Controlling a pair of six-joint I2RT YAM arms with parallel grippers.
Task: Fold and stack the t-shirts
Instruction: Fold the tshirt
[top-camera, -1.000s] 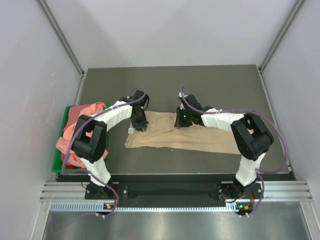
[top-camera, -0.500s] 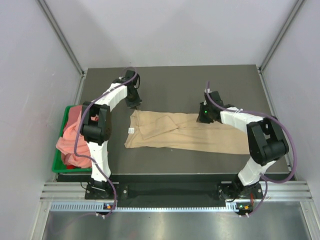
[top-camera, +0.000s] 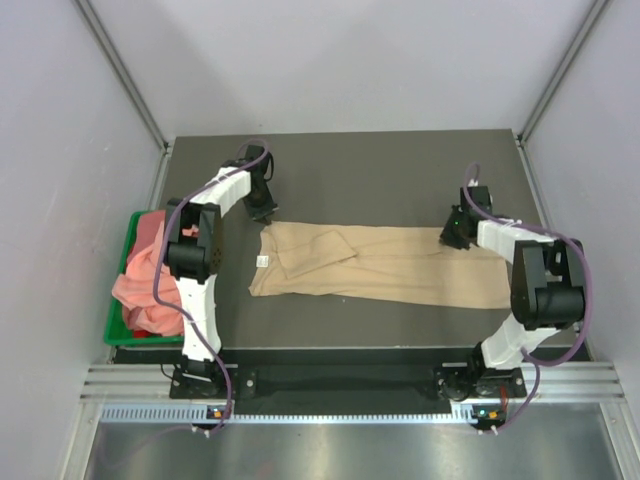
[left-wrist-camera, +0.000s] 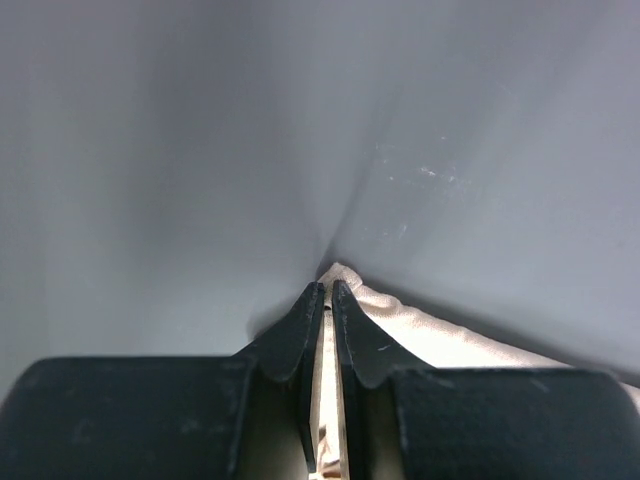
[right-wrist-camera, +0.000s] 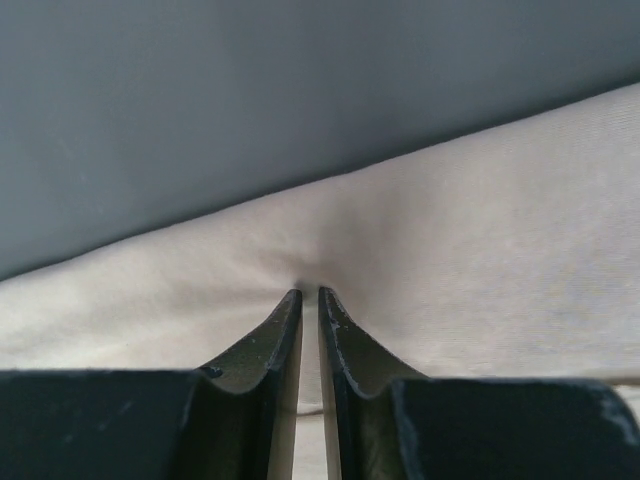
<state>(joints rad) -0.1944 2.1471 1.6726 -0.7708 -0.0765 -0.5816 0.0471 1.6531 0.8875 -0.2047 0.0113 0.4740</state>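
On the dark table, the tan t-shirt is part-folded in a long strip across the middle. Salmon-pink t-shirts are heaped in the green bin at 9 o'clock. The tan shirt's 10 o'clock corner is pinched by the left gripper, and the cloth near its 2 o'clock edge is being smoothed by the right gripper.

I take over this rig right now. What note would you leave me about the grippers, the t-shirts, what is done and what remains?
Left gripper: jaws shut on the far left corner of the tan t-shirt.
Right gripper: jaws shut, smoothing the cloth inside its far edge near the right end.
The tan t-shirt lies folded lengthwise across the table; the pink t-shirts are heaped in the green bin at the left.
Done: tan shirt folded lengthwise. Left: finish folding it, then fold and stack the pink ones.
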